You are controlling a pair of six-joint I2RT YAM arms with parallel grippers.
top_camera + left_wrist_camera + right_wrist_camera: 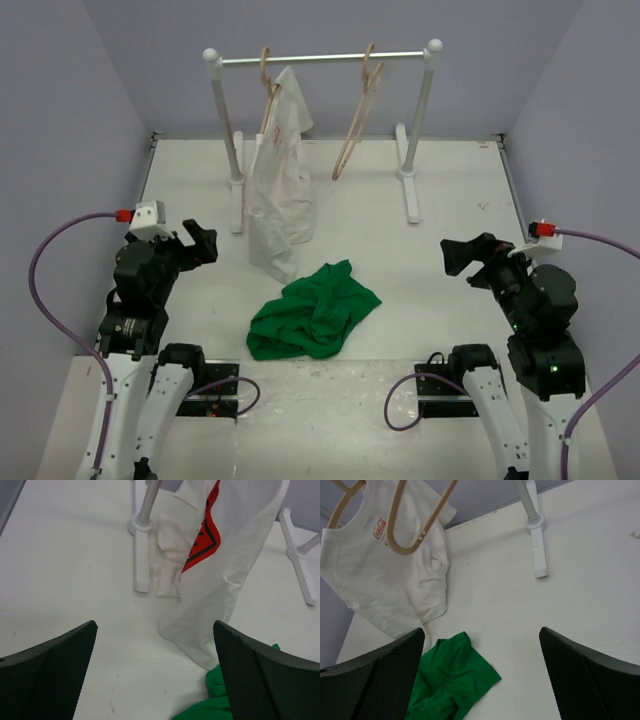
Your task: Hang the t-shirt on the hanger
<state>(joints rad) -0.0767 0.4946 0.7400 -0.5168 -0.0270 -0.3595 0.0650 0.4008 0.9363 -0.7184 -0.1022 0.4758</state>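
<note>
While both arms are held high at the near edge of the white surface [450,200], the left end effector [200,243] and the right end effector [458,258] each have their fingers spread wide with nothing between them. A green t-shirt [313,310] lies crumpled on the surface between the two, ahead and to the right of the left end effector and ahead and to the left of the right one. In the left wrist view its edge shows just under the right-hand finger [260,680]. Beyond it, well ahead of both end effectors, stands a white rack [320,58] with a metal rail. The bare wooden hanger [406,552] hangs from that rail, far ahead and to the left of the right end effector, well apart from the green t-shirt. A white t-shirt [280,170] with red print hangs on a second hanger [266,80] farther along the rail, ahead and to the right of the left end effector, its lower end drooping onto the surface just beyond the green t-shirt.
</note>
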